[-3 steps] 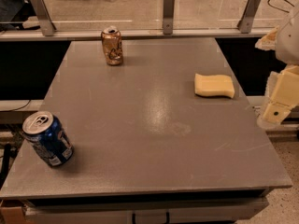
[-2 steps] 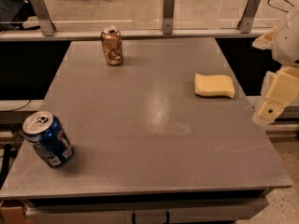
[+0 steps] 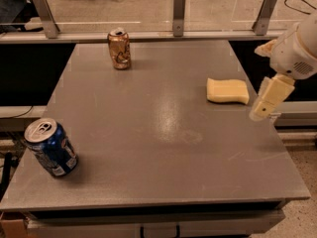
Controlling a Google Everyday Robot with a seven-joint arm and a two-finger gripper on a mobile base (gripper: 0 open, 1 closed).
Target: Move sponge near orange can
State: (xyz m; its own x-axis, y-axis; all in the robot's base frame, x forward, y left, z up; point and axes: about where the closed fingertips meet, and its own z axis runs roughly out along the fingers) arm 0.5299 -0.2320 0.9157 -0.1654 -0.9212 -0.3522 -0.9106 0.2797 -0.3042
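1. Smooth grey worktop [image 3: 163,152].
2. The cream gripper [image 3: 262,108] hangs at its right edge, just beside the sponge [image 3: 228,91]; it is wide open.
3. The soft, wavy-edged sponge lies flat, well apart from the metallic orange can [image 3: 119,48] at the far left.

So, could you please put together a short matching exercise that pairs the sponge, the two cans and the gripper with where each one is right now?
Things
1. sponge
2. orange can
3. blue can
4. gripper

Places
A. near left corner of the table
B. at the table's right edge, beside the yellow block
C. far side of the table, left of centre
D. lying flat on the right part of the table

Pairs: 1-D, 2-C, 3-A, 4-B
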